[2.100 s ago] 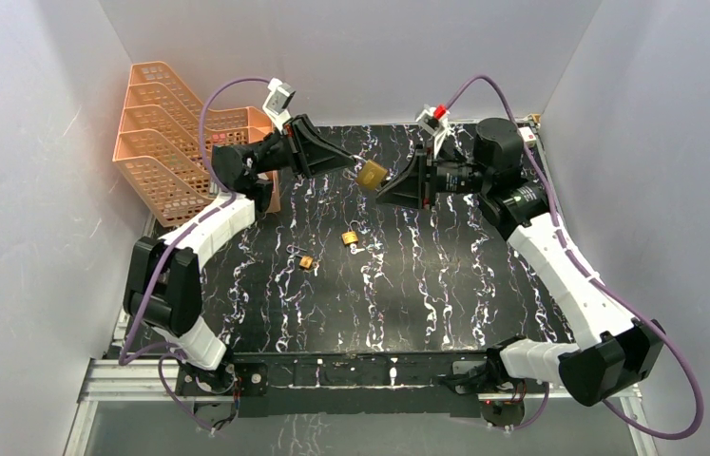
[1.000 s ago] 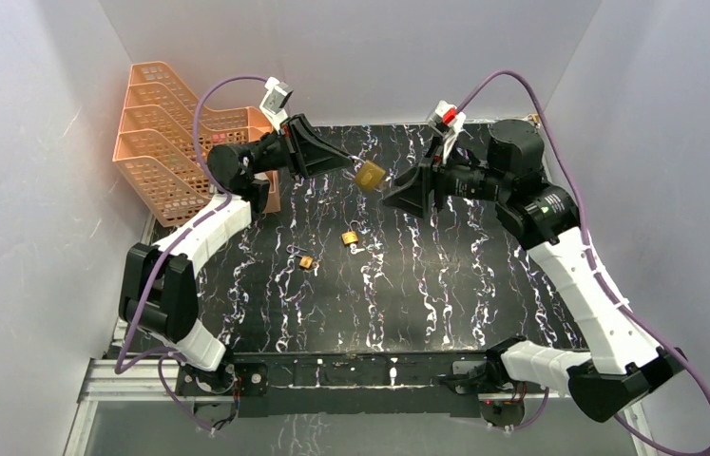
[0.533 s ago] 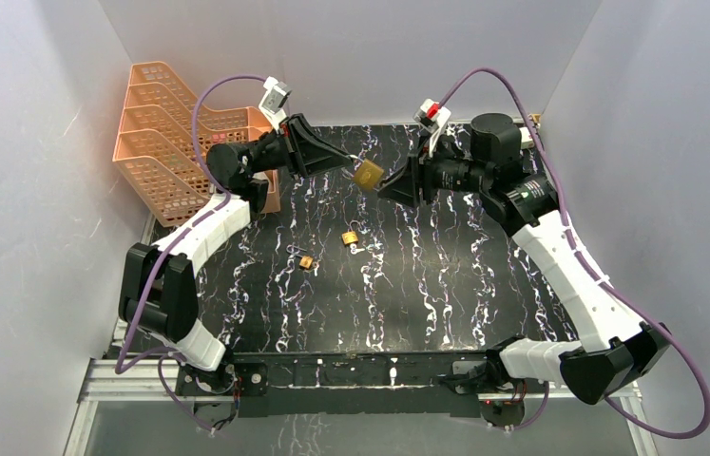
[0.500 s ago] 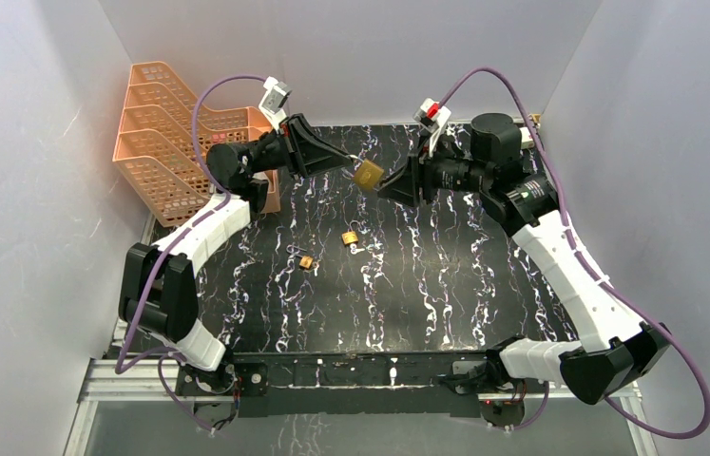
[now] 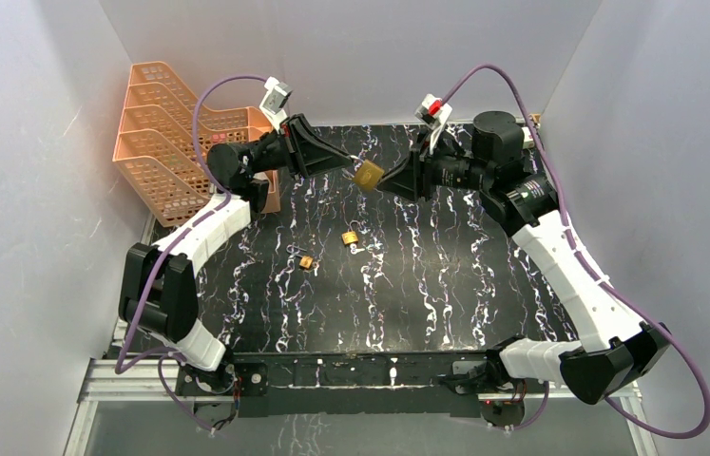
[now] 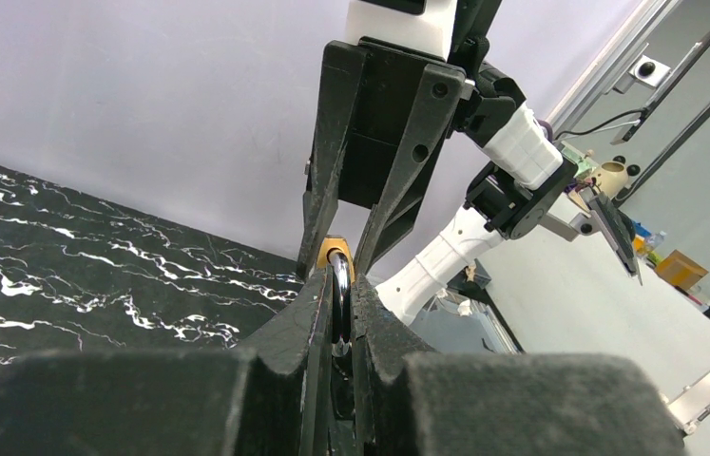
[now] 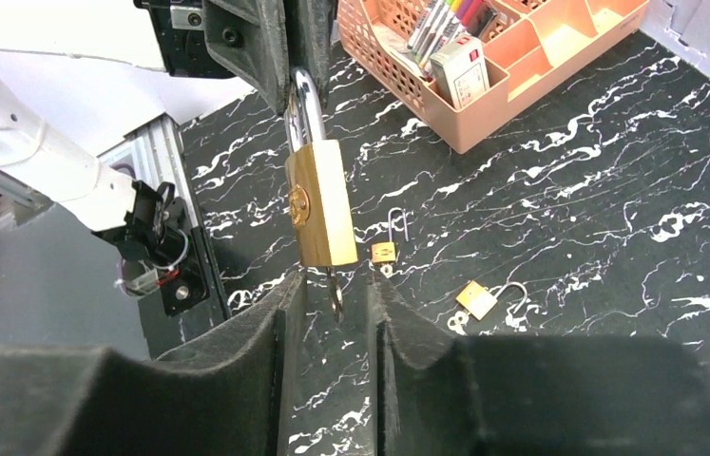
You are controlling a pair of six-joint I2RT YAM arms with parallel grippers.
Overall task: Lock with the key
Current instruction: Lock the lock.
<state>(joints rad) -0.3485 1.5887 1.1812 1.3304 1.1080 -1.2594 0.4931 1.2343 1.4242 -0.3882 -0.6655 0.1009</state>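
A brass padlock (image 5: pixel 368 174) hangs in the air above the back of the black marble table (image 5: pixel 427 285). My left gripper (image 5: pixel 351 166) is shut on its steel shackle (image 6: pixel 341 290); the brass body (image 6: pixel 336 249) shows just past my fingertips. In the right wrist view the padlock (image 7: pixel 317 199) points its bottom at me, and a key (image 7: pixel 334 293) sticks out of it. My right gripper (image 7: pixel 332 285) is open, one finger on each side of the key and not touching it. In the top view the right gripper (image 5: pixel 387 180) sits just right of the padlock.
Two more small padlocks lie open on the table, one in the middle (image 5: pixel 350 237) and one to its left (image 5: pixel 305 262). An orange basket rack (image 5: pixel 165 142) stands at the back left. An orange organizer with pens (image 7: pixel 484 57) shows in the right wrist view.
My right gripper has rolled and moved slightly toward the back, closing in on the key end of the padlock. The left arm and the padlock have stayed still.
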